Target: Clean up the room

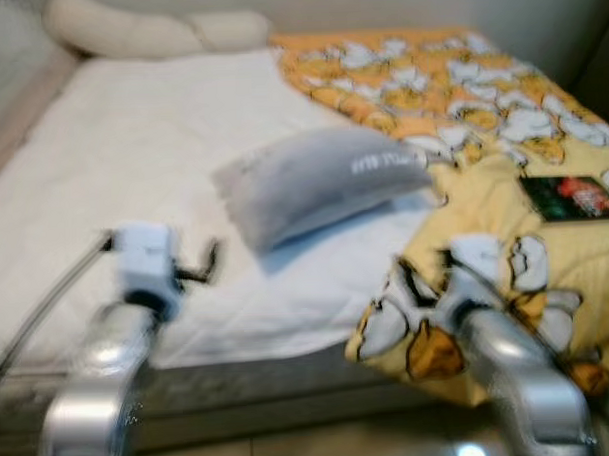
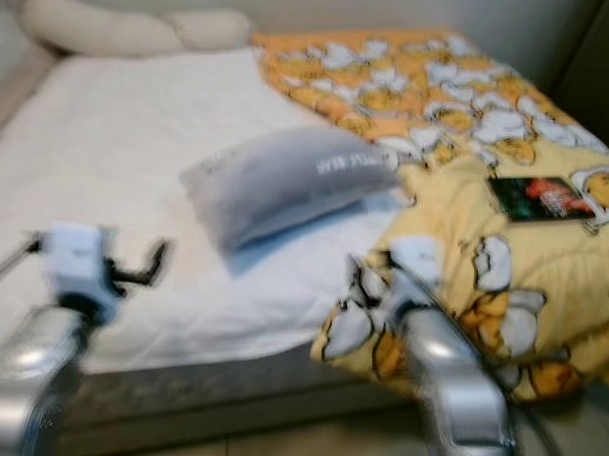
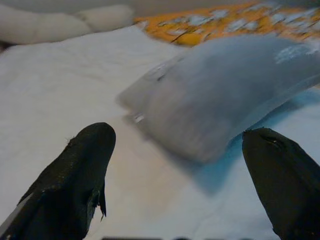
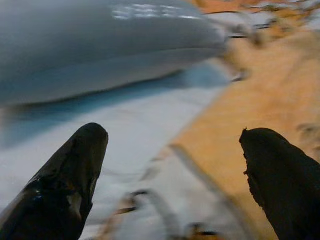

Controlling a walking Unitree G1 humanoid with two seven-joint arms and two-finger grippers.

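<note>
Standing at the foot of the bed [image 1: 133,184]. Grey pillow [image 1: 318,182] lies askew in the middle of the white sheet, its right end just beside the edge of the yellow patterned blanket [image 1: 505,241], which covers the bed's right side and hangs rumpled over the near corner. A dark book or card [image 1: 574,197] sits on the blanket, well to the right of the pillow.

Left claw [image 3: 175,185] is spread wide, empty, low over the sheet and aimed at the pillow's near end. Right claw [image 4: 170,185] is also spread wide and empty, over the line where sheet meets blanket, the pillow just ahead of it.

My read: the step in hand is reaching for the pillow, likely to put it back at the head of the bed by the cream bolster [image 1: 117,29].

How I would do it well:
- Hold the body still first; every view is smeared.
- Bring both claws to opposite ends of the pillow, not the middle, as it looks soft and will sag.
- Keep the right claw clear of the blanket edge so it does not snag and drag it.
- Pinch deep into the filling, lift before carrying.

Hard to make out: the white print on the pillow is unreadable; the dark item's cover is a blur; the blanket's far right part is cut off; the fingertips are lost in blur in the head views.
</note>
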